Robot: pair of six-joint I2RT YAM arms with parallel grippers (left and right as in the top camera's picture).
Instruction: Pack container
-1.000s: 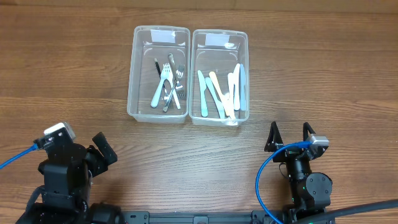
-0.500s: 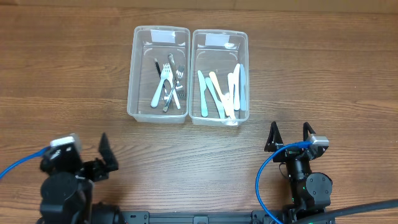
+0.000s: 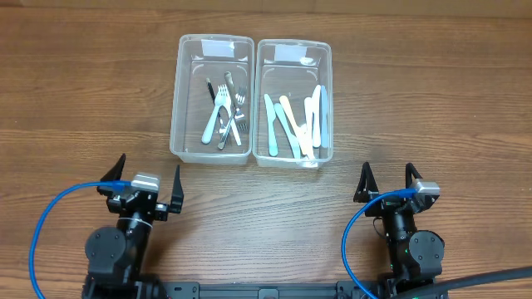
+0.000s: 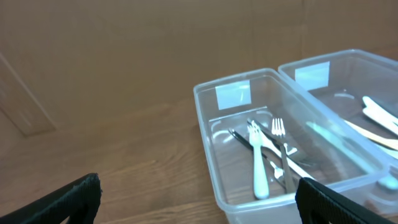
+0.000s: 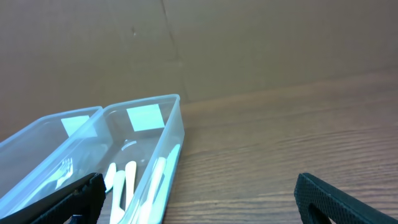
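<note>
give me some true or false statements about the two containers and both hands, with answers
1. The forks lie in the left container. True.
2. The left hand is shut on a fork. False: it is open and empty, above the table, short of the containers.
3. The left container and the right container stand side by side. True.
4. The knives lie loose on the table. False: they lie inside the right container.
5. The right hand is open and holds nothing. True.
</note>
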